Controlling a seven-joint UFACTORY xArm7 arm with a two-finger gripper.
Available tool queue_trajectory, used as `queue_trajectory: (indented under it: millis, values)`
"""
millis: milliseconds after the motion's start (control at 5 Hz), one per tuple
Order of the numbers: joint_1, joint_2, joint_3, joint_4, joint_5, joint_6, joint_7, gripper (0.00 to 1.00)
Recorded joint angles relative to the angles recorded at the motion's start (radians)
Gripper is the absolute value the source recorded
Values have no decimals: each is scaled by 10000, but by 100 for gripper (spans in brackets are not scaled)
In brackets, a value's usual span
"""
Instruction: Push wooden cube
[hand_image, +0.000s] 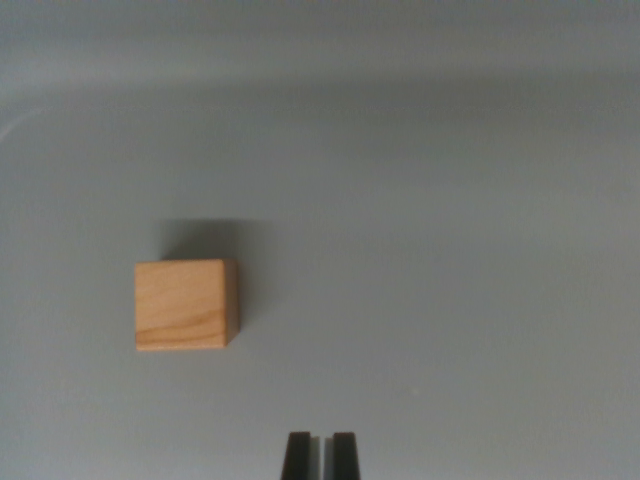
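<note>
A light wooden cube (185, 304) rests on a plain grey surface, left of centre in the wrist view. My gripper (321, 455) shows only as two dark fingertips at the bottom edge, pressed close together with a thin sliver between them and nothing held. The cube lies up and toward the wrist view's left of the fingertips, well apart from them.
The grey tabletop (450, 250) fills the whole view. A faint paler band crosses the top (320, 60); no other objects appear.
</note>
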Motion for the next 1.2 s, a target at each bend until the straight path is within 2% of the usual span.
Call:
queue_trajectory:
  millis: [200, 400, 600, 800, 1000, 1200]
  values:
    - [74, 157, 61, -336, 1, -481, 82, 0]
    - [74, 157, 61, -336, 1, -481, 82, 0]
    - [147, 310, 121, -663, 2, -951, 161, 0]
    - [147, 310, 121, -663, 2, -951, 161, 0]
    - [219, 462, 180, -989, 2, -1417, 240, 0]
    - [219, 462, 180, -989, 2, -1417, 240, 0]
